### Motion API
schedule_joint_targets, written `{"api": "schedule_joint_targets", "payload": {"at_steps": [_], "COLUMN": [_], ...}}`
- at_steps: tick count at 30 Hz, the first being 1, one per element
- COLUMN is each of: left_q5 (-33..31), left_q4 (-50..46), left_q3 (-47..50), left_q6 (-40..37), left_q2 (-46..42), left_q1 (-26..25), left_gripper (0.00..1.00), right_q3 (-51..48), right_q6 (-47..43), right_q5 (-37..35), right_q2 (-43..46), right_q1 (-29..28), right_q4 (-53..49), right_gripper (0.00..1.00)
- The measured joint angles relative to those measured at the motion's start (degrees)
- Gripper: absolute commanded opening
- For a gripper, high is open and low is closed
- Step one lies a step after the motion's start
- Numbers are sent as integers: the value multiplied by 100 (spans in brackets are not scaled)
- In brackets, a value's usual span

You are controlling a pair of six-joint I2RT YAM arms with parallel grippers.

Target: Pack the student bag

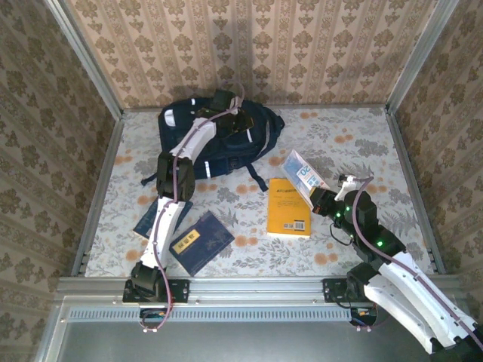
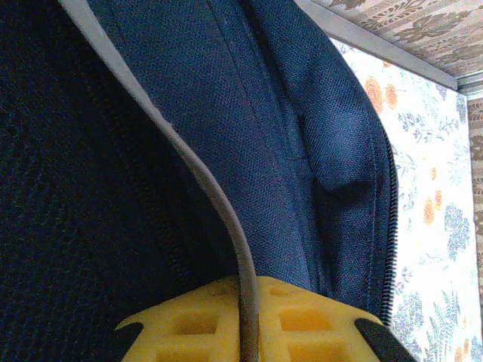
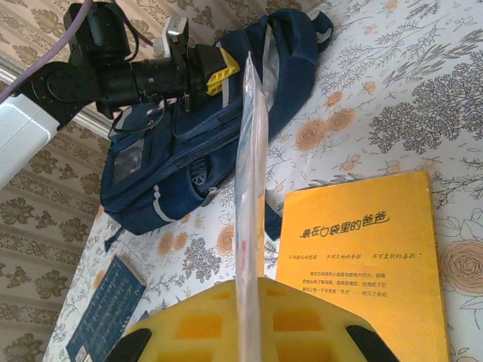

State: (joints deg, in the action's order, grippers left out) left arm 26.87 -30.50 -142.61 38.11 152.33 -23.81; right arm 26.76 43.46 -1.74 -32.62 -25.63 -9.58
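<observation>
The student bag (image 1: pixel 219 139), dark navy with a thin pale stripe, lies at the back left of the table. My left gripper (image 1: pixel 235 113) is at its top edge. In the left wrist view the yellow fingers (image 2: pixel 302 324) are shut on the bag's grey-piped opening edge (image 2: pixel 226 219), with navy fabric (image 2: pixel 287 113) on both sides. My right gripper (image 1: pixel 321 196) holds a thin white-and-blue booklet (image 1: pixel 306 172) tilted above the table. In the right wrist view the booklet (image 3: pixel 249 188) stands edge-on, pinched between that gripper's (image 3: pixel 249 309) yellow fingers. The bag (image 3: pixel 189 143) and the left gripper (image 3: pixel 215 68) lie beyond it.
A yellow book (image 1: pixel 289 207) lies flat just left of the right gripper. Two dark blue books (image 1: pixel 201 241) (image 1: pixel 151 222) lie near the front left, beside the left arm. Patterned walls with metal rails (image 1: pixel 98 188) close in the table.
</observation>
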Motion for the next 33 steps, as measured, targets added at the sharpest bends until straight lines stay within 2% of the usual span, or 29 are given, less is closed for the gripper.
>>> {"api": "schedule_joint_targets", "payload": {"at_steps": [3,7,13,20,33], "left_q5": [-11,59,98,269,1709], "left_q4": [-144,-848,-1998,-2420,-2212], "left_q3": [129,323,407,1305,2013], "left_q6": [-339,-931,-1746,-2291,-2570], "left_q2": [-118,-675,-1930,-3373,-3716], "left_q1": [-11,-74,-138,-31,382], "left_gripper": [0,0,0,0,0], "right_q3": [0,13,63,332,968], "right_q6": [-11,-46,-175,-199,166], "right_q5": [-7,-28,-26,114,1276], "right_q2": [146,260,-227,-973,-2490], "right_q1": [7,31,35,90,105], "right_q4": [-151,-247,-234,127,1215], "right_gripper": [0,0,0,0,0]}}
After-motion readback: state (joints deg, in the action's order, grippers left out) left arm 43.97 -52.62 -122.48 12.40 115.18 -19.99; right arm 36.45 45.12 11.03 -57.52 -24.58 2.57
